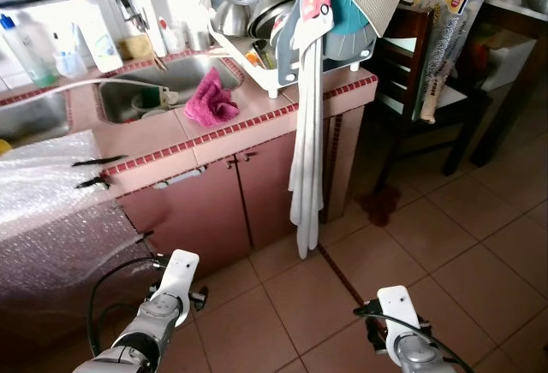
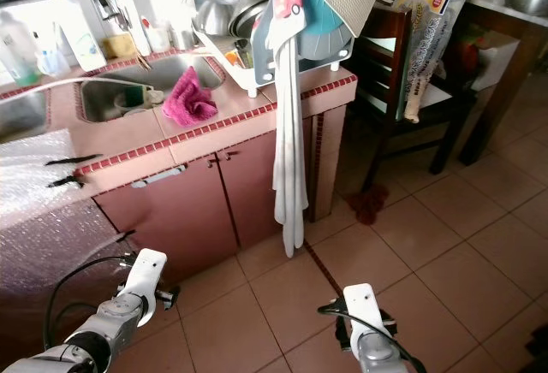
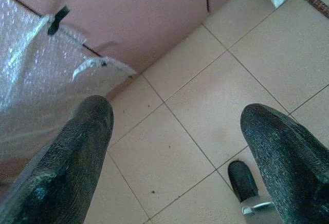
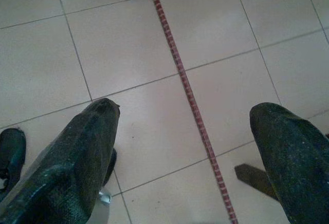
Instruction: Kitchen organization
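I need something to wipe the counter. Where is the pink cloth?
The pink cloth lies crumpled on the tiled counter, at the sink's right front corner, left of the dish rack.

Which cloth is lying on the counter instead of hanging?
The crumpled pink cloth beside the sink; the long white towel hangs down past the cabinet.

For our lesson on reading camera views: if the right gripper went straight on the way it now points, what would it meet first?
Most likely the bare floor tiles. The right gripper is open and points down at them, near a dark red strip set in the floor.
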Controlling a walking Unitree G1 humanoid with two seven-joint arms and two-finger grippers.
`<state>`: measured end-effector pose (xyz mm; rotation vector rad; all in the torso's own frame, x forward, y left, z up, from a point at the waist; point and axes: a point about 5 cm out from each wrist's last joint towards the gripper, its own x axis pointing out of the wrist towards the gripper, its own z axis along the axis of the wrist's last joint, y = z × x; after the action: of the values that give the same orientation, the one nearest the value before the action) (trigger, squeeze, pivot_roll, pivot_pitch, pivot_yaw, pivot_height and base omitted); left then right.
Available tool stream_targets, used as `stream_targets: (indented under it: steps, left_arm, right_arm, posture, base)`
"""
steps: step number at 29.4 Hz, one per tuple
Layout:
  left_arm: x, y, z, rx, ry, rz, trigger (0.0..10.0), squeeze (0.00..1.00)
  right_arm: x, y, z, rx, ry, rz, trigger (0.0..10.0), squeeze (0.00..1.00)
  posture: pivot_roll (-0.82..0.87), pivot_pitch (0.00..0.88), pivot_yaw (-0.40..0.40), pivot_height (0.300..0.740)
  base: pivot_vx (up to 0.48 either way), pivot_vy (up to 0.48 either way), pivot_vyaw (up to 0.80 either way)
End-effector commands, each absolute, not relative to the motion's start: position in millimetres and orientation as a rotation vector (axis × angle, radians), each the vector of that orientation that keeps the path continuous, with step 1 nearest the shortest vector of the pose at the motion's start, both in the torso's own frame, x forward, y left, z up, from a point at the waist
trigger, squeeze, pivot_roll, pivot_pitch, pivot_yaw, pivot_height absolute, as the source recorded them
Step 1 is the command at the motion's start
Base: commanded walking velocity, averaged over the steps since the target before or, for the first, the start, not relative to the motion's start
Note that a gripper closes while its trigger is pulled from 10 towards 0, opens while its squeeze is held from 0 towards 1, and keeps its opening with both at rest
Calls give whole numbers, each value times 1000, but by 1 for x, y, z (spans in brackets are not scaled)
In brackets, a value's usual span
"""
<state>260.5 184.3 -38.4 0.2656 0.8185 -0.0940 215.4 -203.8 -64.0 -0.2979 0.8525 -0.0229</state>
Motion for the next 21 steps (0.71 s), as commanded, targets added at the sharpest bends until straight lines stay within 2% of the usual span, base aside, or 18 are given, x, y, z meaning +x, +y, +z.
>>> stream_targets:
  steps: [1, 21]
  left_arm:
    - [258, 189, -40, 278, 835, -77, 10000, 0]
    - [245, 199, -47, 246, 859, -29, 10000, 0]
  right_arm:
    - [219, -202, -62, -302, 840, -13, 10000, 0]
    - [188, -209, -78, -384, 939, 47, 10000, 0]
  posture:
    - [-30, 0, 59, 740]
    - [-23, 0, 46, 740]
  base:
    - [0, 0, 0]
    - [0, 0, 0]
